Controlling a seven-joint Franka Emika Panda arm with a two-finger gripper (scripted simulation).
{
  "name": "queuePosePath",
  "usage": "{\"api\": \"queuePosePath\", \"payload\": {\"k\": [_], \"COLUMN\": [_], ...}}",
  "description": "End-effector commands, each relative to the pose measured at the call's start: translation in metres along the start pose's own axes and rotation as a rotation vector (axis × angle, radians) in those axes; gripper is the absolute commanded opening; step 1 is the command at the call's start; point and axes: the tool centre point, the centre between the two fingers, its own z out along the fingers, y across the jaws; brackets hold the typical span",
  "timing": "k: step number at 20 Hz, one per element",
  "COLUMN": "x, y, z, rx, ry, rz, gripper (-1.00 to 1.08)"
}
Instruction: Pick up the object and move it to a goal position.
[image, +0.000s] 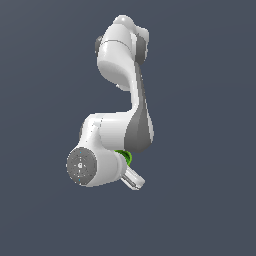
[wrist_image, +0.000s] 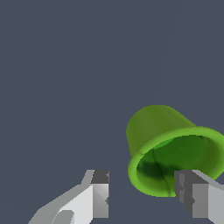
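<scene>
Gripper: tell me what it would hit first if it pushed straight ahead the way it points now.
Probably the green cup. The gripper is open, and one finger already overlaps the cup's rim in the wrist view, while the other has only bare background ahead. Depth is unclear.

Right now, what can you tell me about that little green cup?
The green cup is bright, smooth and plastic-looking, with a flared rim and a shadowed hollow inside. In the wrist view its mouth faces the camera, with one gripper finger overlapping its rim; contact is unclear. In the exterior view only a green sliver shows behind the arm.
</scene>
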Motion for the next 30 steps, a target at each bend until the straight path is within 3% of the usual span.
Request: {"api": "queuePosePath", "payload": {"k": [1, 10, 30], "x": [0.0, 0.0, -0.002], "y": [0.0, 0.002, 0.003], "z": [0.003, 0.009, 0.027], "rx": [-0.002, -0.007, -0.008], "ry": [-0.016, -0.046, -0.046], "rz": [0.022, 0.06, 0.061], "gripper": [0.28, 0.28, 0.28]}}
